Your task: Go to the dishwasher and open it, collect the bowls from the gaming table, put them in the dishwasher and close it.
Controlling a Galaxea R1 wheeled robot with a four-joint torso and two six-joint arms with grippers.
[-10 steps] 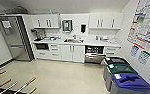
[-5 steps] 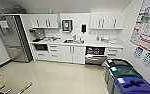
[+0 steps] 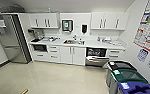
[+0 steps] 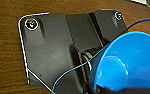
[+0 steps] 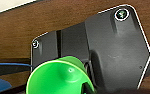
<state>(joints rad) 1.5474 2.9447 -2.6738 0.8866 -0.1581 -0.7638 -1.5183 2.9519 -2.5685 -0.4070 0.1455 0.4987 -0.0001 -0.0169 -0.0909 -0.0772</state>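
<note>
**A:** Blue plastic, right up close: the blue bowl (image 4: 131, 62) rides at the left gripper (image 4: 96, 88), and a dark finger seems to lap its rim, so I judge it clamped. In the right wrist view the green bowl (image 5: 58, 77) sits the same way at the right gripper (image 5: 87, 88), fingers closed on its edge as far as I can tell.

**B:** Agreed, both bowls are carried. And ahead?

**A:** Nearest are the recycling bins (image 3: 127, 76) by the right wall, then bare pale floor (image 3: 53, 78). Beyond that is the dishwasher (image 3: 97, 60), its steel door dropped open under the white tabletop (image 3: 96, 44), just right of the sink (image 3: 73, 42). The refrigerator (image 3: 13, 40) stands far left.

**B:** What has changed in the last second?

**A:** The whole kitchen has slid in the head view and the bins have crept nearer. That is the camera moving, not the furniture. The dishwasher's door stays down.

**B:** So opening and collecting look done. By my reckoning the robot is on the return leg, with loading and closing left.
</note>
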